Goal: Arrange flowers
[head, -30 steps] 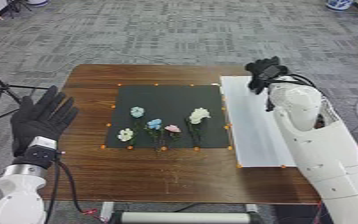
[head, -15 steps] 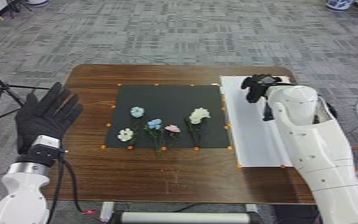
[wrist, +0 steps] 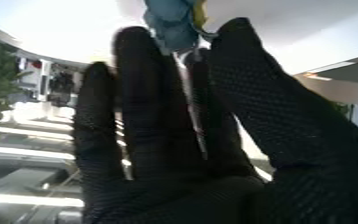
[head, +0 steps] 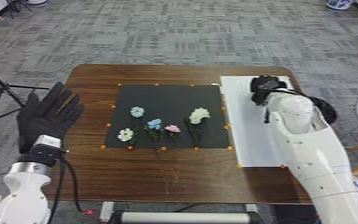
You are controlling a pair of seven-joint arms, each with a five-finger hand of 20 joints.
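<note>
The brown worktop [head: 158, 175] spans the middle of my head view. On it lies a dark mat [head: 162, 97], and just beside that, on the right, a long white sheet [head: 251, 135]. Orange dots mark the edges of both.

My right robot hand [head: 265, 86] is over the far end of the sheet, thumb and fingertips pinching a blue flower [wrist: 169, 22], as my right wrist view shows; a bit of yellow [wrist: 199, 12] sits against its petals. My left robot hand [head: 47, 117] is at the worktop's left side, fingers straight and spread.

Five flowers lie on the mat, stems toward the near edge. The biggest is the creamy-white flower [head: 198, 115] on the right. A pale blue flower [head: 137, 112] lies farther left, level with it. Nearer me are a deeper blue flower [head: 154, 123], a small white flower [head: 126, 134] at the near left, and a pink flower [head: 173, 128] between the deeper blue and creamy-white ones.
</note>
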